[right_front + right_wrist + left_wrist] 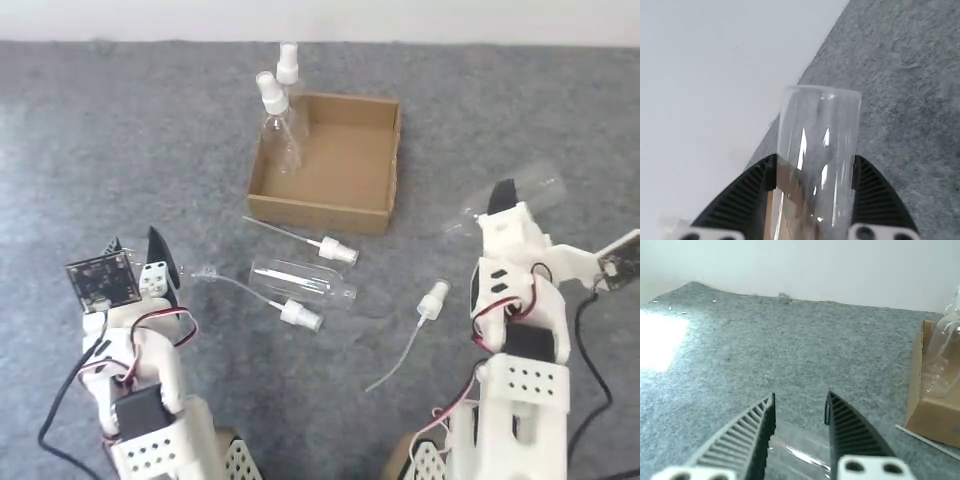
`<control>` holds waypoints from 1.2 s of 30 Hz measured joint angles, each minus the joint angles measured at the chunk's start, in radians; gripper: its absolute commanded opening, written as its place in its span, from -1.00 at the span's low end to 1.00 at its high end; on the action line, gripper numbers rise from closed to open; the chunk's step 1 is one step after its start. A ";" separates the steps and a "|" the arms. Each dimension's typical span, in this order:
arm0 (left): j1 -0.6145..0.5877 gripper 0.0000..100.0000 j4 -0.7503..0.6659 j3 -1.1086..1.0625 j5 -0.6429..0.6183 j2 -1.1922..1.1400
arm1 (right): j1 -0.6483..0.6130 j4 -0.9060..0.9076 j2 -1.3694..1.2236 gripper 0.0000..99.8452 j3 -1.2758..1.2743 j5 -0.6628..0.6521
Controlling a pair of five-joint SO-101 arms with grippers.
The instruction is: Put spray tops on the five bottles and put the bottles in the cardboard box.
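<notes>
Clear bottle (820,125) sits clamped in my right gripper (815,158) near the cardboard box (320,212), left gripper (800,396) state unclear; slick plastic may slip under capping force.

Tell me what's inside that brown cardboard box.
One clear plastic bottle with a white spray top stands in the brown cardboard box's far left corner. A second capped bottle stands there too; inside or behind, I cannot tell.
</notes>
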State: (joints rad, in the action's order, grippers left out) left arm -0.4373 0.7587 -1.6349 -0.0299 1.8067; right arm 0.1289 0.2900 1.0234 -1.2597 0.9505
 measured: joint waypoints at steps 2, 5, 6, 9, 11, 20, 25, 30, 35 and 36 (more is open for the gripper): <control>0.000 -0.70 0.000 -0.008 0.000 0.000 | 0.012 -0.017 -0.020 -0.72 0.000 0.014; 0.000 -0.70 0.000 -0.008 0.000 0.000 | 0.018 -0.044 -0.060 -0.72 0.000 0.021; 0.000 -0.70 0.000 -0.008 0.000 0.000 | 0.015 -0.051 -0.081 -0.72 0.003 0.023; 0.000 -0.70 0.000 -0.008 0.000 0.000 | 0.020 -0.052 -0.172 -0.72 0.052 0.023; 0.000 -0.70 0.000 -0.008 0.000 0.000 | 0.021 -0.052 -0.242 -0.72 0.086 0.023; 0.000 -0.70 0.000 -0.008 0.000 0.000 | 0.061 -0.052 -0.496 -0.72 0.198 0.104; 0.000 -0.70 0.000 -0.008 0.000 0.000 | 0.084 -0.052 -0.539 -0.72 0.224 0.152; 0.000 -0.70 0.000 -0.008 0.000 0.000 | 0.089 -0.052 -0.542 -0.72 0.226 0.155; 0.000 -0.70 0.000 -0.008 0.000 0.000 | 0.089 -0.052 -0.543 -0.72 0.226 0.155; 0.000 -0.70 0.000 -0.008 0.000 0.000 | 0.089 -0.052 -0.552 -0.72 0.226 0.155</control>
State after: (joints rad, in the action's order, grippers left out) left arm -0.4373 0.7587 -1.6425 -0.0299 1.8067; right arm 0.2179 0.2378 0.4710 -1.0342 1.1055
